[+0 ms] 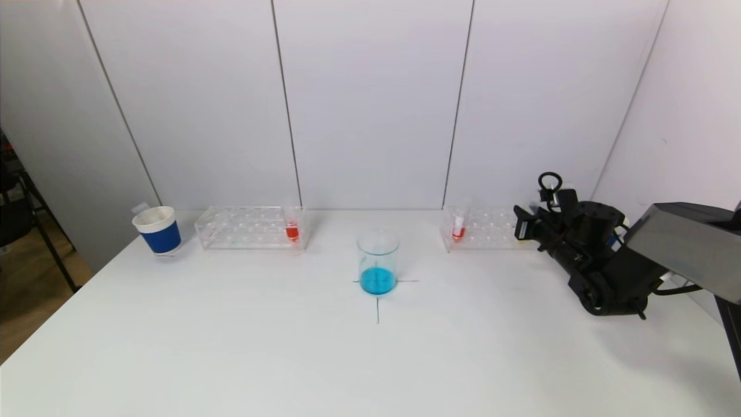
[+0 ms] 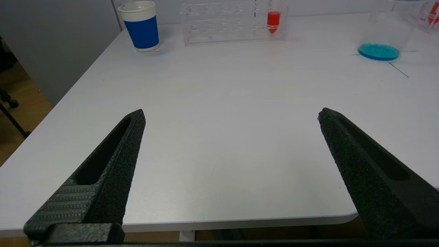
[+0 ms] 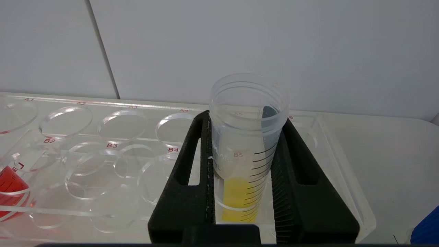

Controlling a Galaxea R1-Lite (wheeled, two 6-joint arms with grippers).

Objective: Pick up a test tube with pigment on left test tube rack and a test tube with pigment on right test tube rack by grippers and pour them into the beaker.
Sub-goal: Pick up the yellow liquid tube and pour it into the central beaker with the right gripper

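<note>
Right gripper [image 3: 242, 178] clamped on the yellow-pigment test tube [image 3: 245, 144] seated in the right rack [image 3: 339, 192]; a tilted lift risks snagging the rack or spilling.

Bright, even light; soft shadows

Clear glossy plastic rack [image 3: 329, 164] — matt, grainy black claw [image 3: 244, 178], smooth white table [image 2: 219, 113]

Red tube [image 3: 12, 187] cut by frame edge; right pincer [image 1: 524, 229] hides rack end.
</note>
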